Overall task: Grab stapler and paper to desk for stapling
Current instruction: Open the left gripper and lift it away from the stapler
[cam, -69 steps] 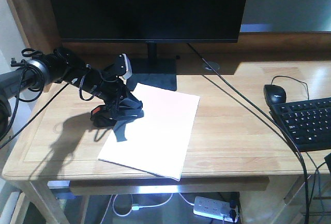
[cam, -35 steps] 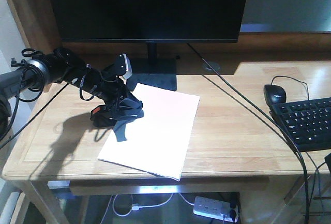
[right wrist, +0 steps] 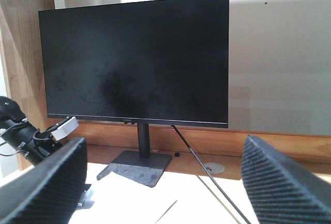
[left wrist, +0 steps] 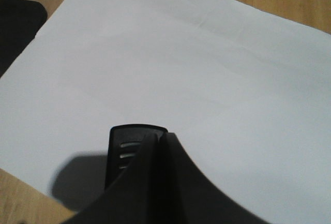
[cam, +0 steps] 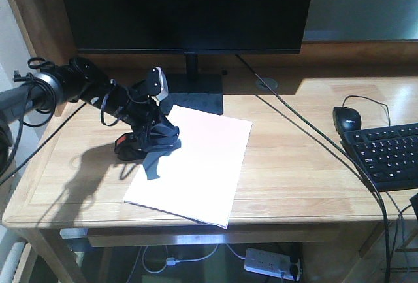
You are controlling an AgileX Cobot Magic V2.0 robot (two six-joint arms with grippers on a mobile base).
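Observation:
The white paper (cam: 202,165) lies on the oak desk (cam: 294,165) in front of the monitor. The black stapler (cam: 126,146), with an orange-red patch, sits at the paper's left edge. My left gripper (cam: 151,157) points down right over it. In the left wrist view the fingertips (left wrist: 158,133) are pressed together, with the stapler's ribbed end (left wrist: 123,147) showing just behind the left finger over the paper (left wrist: 207,69). I cannot tell whether they touch it. My right gripper (right wrist: 165,182) is open and empty, held above the desk facing the monitor.
A large black monitor (cam: 189,8) stands at the back on a flat base (cam: 199,97). A black mouse (cam: 347,118) and keyboard (cam: 388,155) lie at the right. A cable (cam: 307,133) runs diagonally across the desk. A power strip (cam: 271,261) lies under the desk.
The left arm's elbow has shifted very slightly. The gripper, stapler and paper stay where they were.

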